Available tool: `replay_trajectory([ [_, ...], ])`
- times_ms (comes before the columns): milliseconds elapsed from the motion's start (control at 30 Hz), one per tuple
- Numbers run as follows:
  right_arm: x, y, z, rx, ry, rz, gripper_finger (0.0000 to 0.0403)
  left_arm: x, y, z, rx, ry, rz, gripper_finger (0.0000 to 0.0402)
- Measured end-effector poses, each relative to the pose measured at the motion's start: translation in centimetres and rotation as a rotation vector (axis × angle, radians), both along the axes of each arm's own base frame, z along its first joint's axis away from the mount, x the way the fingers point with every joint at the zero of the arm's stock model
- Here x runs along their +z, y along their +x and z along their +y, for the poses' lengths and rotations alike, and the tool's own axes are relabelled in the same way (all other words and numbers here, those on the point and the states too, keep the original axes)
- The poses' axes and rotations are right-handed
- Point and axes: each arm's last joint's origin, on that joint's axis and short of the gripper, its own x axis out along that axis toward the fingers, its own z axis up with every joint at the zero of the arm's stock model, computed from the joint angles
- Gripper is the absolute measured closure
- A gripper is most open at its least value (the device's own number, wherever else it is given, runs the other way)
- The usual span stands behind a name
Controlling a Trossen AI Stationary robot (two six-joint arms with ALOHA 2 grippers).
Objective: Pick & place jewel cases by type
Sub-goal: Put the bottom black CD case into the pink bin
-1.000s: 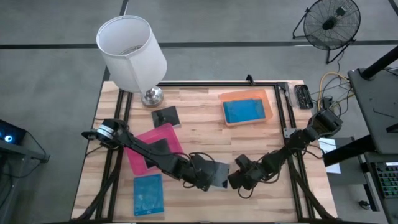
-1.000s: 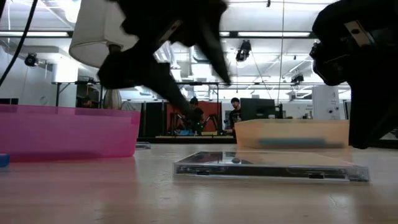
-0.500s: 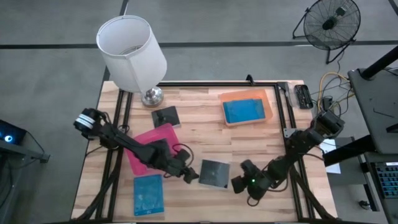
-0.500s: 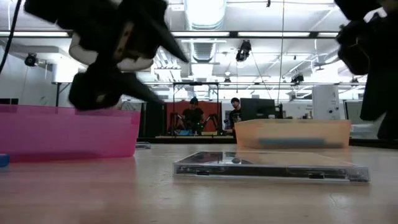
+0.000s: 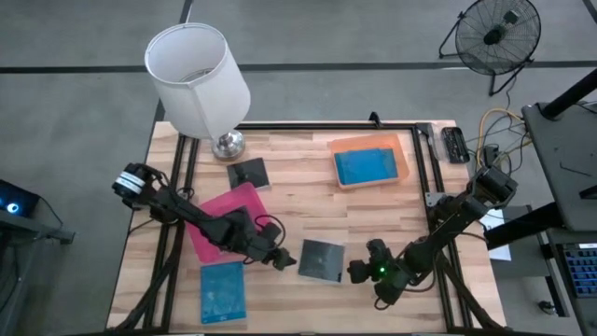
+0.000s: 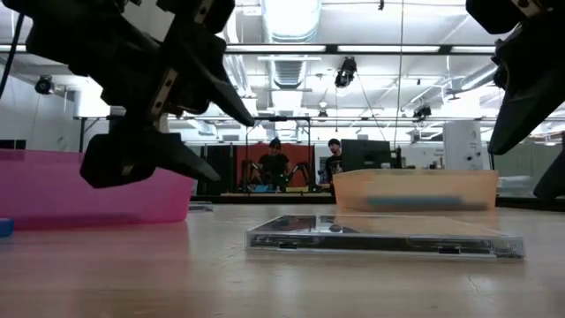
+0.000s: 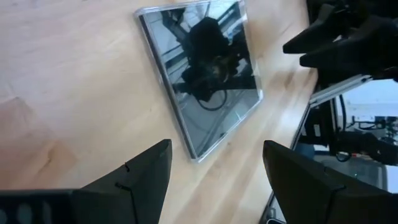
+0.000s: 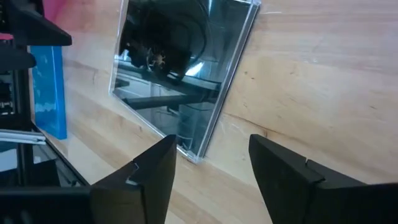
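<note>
Evidently both arms are idling between picks: the dark jewel case (image 5: 323, 259) is lying flat at the table's six o'clock, flanked by the left gripper (image 5: 281, 261), spread and empty, and the right gripper (image 5: 355, 272), likewise parted. Next, someone must be gripping its edge.

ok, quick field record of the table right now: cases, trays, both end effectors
dark case, centre front: flat on table, between both end effectors, not held
dark case, back: on table by lamp base
blue case, front left: on table
blue case in orange tray, tray
pink tray: partly under left arm
left end effector: open, beside centre case
right end effector: open, beside centre case
</note>
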Motion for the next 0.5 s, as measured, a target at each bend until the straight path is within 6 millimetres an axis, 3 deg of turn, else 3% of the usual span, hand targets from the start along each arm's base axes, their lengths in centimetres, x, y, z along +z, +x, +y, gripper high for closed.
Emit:
replay_trajectory([
  [500,0.1,0.1,0.0,-0.002,0.003,-0.003,0.0218,-0.5,2.9,-1.4,0.109,-0.208,-0.009,0.0165],
])
